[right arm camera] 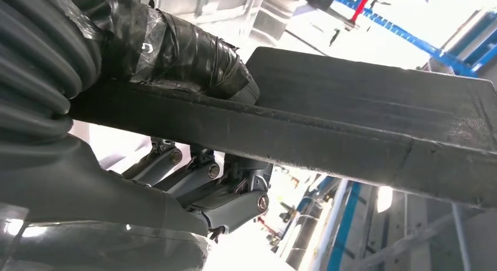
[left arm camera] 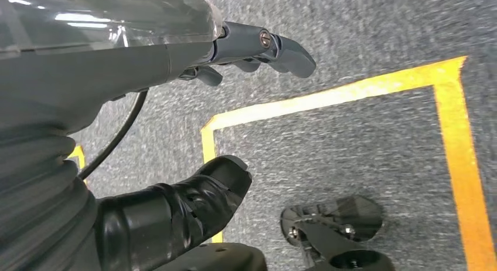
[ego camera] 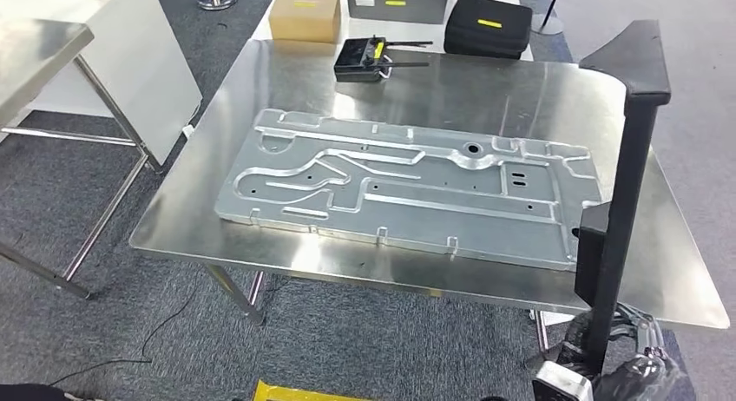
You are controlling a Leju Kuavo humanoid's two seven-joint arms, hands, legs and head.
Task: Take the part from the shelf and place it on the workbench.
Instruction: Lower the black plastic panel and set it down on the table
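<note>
The part [ego camera: 627, 171] is a long black bar with a flared top. It stands nearly upright at the right edge of the steel workbench [ego camera: 486, 84], its top over the bench. My right hand [ego camera: 640, 373] grips its lower end, above bench height. In the right wrist view the taped thumb [right arm camera: 193, 54] presses on one side of the black part [right arm camera: 363, 127] and the fingers [right arm camera: 228, 192] wrap the other. My left hand [left arm camera: 135, 77] hangs over the carpet, fingers apart, holding nothing.
A large machined aluminium plate [ego camera: 408, 188] covers the middle of the bench. At its far edge sit a black device with antennas [ego camera: 363, 58], a cardboard box [ego camera: 305, 13] and a black case [ego camera: 488, 23]. Another steel table [ego camera: 35, 54] stands left. Yellow floor tape [left arm camera: 457, 136] marks the carpet.
</note>
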